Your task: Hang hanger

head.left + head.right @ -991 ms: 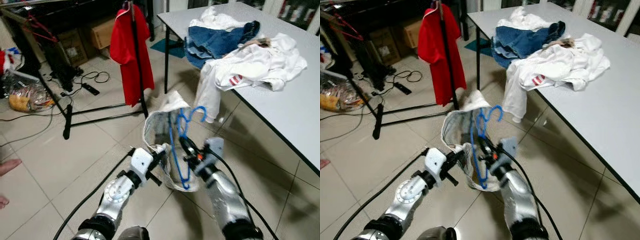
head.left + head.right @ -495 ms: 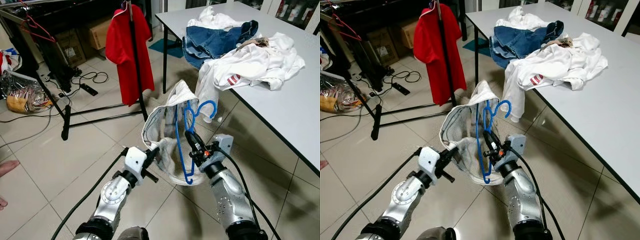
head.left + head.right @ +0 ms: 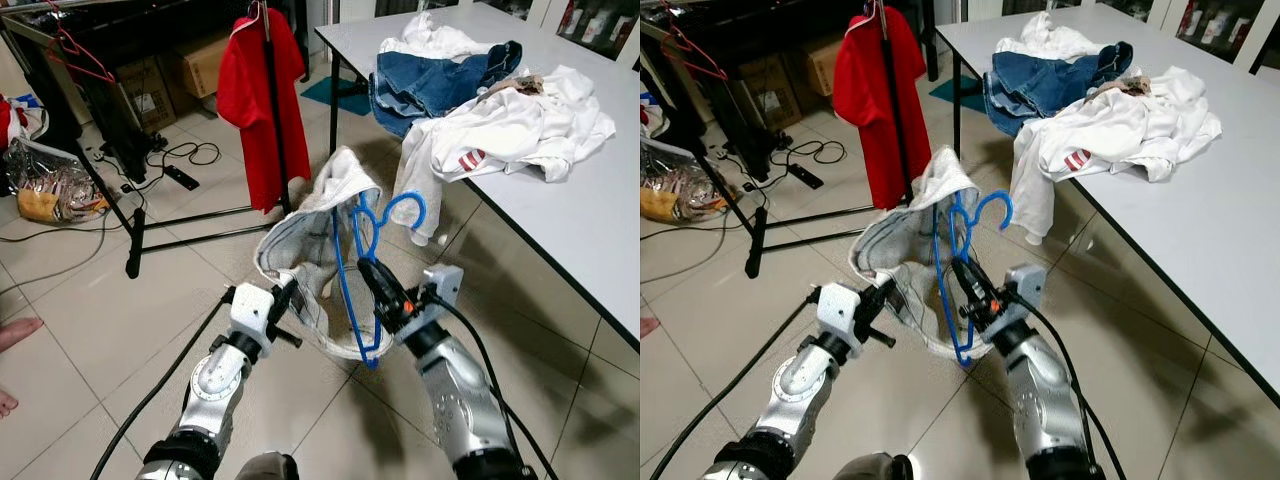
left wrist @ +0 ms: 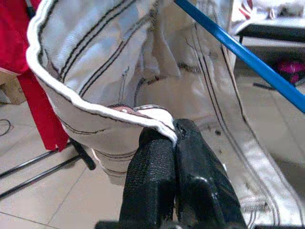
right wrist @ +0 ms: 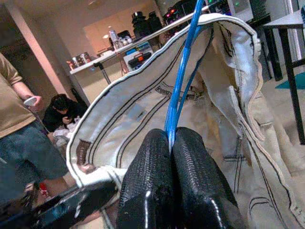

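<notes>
While the right end effector [image 3: 372, 280] is clamped on the blue hanger [image 3: 352, 262], the left end effector [image 3: 287, 297] is closed on the white garment's [image 3: 300, 240] hem. Both held above the floor, left of the bench [image 3: 590, 230], near the red shirt [image 3: 262, 105].

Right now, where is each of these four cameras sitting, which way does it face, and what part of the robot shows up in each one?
Left eye view: on the head, looking forward and down at both silver arms, the blue plastic hanger and pale off-white garment.
Right eye view: the head camera's other eye, same scene, with the red shirt on its black rack.
Left wrist view: along the left gripper, shut on the garment's hem.
Right wrist view: along the right gripper, shut on the hanger.
Both wrist views share garment and hanger.
</notes>
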Controlling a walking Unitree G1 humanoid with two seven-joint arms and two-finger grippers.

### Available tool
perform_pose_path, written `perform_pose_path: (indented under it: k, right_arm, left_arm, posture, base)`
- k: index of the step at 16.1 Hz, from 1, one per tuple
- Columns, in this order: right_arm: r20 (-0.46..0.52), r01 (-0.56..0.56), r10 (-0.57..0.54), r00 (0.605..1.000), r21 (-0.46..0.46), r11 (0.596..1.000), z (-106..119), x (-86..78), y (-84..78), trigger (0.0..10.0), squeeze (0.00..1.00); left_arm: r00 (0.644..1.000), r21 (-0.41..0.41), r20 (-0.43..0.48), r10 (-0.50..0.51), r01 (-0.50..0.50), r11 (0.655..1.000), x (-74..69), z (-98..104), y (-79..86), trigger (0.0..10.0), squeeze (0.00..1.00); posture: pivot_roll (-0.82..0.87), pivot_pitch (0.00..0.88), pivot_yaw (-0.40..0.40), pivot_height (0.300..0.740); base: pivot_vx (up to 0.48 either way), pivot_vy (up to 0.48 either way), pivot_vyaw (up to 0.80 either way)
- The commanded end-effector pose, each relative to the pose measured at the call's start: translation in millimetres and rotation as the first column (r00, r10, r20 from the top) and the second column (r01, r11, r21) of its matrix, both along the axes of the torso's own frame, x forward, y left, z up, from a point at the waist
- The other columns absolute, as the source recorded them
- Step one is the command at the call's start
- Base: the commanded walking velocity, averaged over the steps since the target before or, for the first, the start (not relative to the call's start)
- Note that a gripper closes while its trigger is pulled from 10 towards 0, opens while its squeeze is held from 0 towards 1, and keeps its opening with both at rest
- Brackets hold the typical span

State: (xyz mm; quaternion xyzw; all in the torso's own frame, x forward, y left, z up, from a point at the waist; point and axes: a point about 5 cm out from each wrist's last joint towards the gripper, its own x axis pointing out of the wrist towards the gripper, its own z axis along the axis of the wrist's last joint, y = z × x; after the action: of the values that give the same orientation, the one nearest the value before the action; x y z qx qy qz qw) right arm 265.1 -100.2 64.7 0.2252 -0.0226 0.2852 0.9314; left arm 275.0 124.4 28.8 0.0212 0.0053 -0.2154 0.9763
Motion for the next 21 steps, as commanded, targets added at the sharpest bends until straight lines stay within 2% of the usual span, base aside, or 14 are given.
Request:
perform_pose_path:
  k: [1,2,6,8,11,12,13,18,21]
  right_arm:
    - [0.071,-0.015,0.013,0.997,0.036,0.999,14.6,1.4,6.1,10.0,0.0]
    - [0.07,-0.015,0.013,0.997,0.035,0.999,14.5,0.7,5.5,10.0,0.0]
    - [0.076,-0.013,0.01,0.997,0.036,0.999,17.5,0.2,3.6,10.0,0.0]
    - [0.078,-0.012,0.009,0.997,0.04,0.999,18.7,0.7,3.3,10.0,0.0]
    - [0.082,-0.019,0.015,0.997,0.049,0.999,19.9,0.3,5.4,10.0,0.0]
    - [0.083,-0.022,0.017,0.996,0.053,0.998,20.4,0.5,6.6,10.0,0.0]
    - [0.084,-0.023,0.019,0.996,0.054,0.998,20.6,1.0,7.3,10.0,0.0]
    - [0.095,-0.015,0.008,0.995,0.069,0.997,25.0,4.9,6.0,10.0,0.0]
    - [0.082,0.014,-0.024,0.996,0.119,0.993,27.1,8.5,2.2,10.0,0.0]
  left_arm:
    - [1.0,-0.024,0.013,0.009,-0.009,1.0,3.2,4.8,2.3,10.0,0.19]
    - [1.0,-0.028,0.008,0.015,-0.015,1.0,2.6,3.9,2.8,10.0,1.0]
    - [1.0,-0.032,-0.018,0.009,-0.01,0.999,-0.3,-0.6,1.9,10.0,1.0]
    - [0.999,-0.04,-0.028,-0.032,0.03,0.999,-2.7,-2.4,-1.4,10.0,1.0]
    - [1.0,-0.009,-0.025,-0.003,0.003,1.0,-2.8,-3.3,0.1,10.0,1.0]
    - [1.0,-0.001,-0.027,0.004,-0.004,1.0,-2.4,-3.6,0.5,10.0,0.37]
    - [0.999,-0.001,-0.032,-0.005,0.005,1.0,-2.4,-3.9,0.2,10.0,0.0]
    - [0.998,-0.004,-0.059,-0.007,0.007,1.0,-5.1,-7.9,-1.2,10.0,0.0]
    - [0.999,-0.006,-0.05,0.009,-0.009,1.0,-6.6,-8.0,-1.1,10.0,0.0]
  posture:
    - [0.06,0.0,0.081,0.74]
    - [0.06,0.0,0.079,0.74]
    - [0.05,0.0,0.078,0.74]
    - [0.05,0.0,0.079,0.74]
    - [0.06,0.0,0.082,0.74]
    - [0.06,0.0,0.082,0.74]
    - [0.06,0.0,0.082,0.74]
    - [0.06,0.0,0.084,0.74]
    - [0.06,0.0,0.087,0.74]
  base:
    - [0.0,0.0,0.0]
    - [0.0,0.0,0.0]
    - [0.0,0.0,0.0]
    - [0.0,0.0,0.0]
    - [0.0,0.0,0.0]
    - [0.0,0.0,0.0]
    - [0.0,0.0,0.0]
    - [0.0,0.0,0.0]
    - [0.0,0.0,0.0]
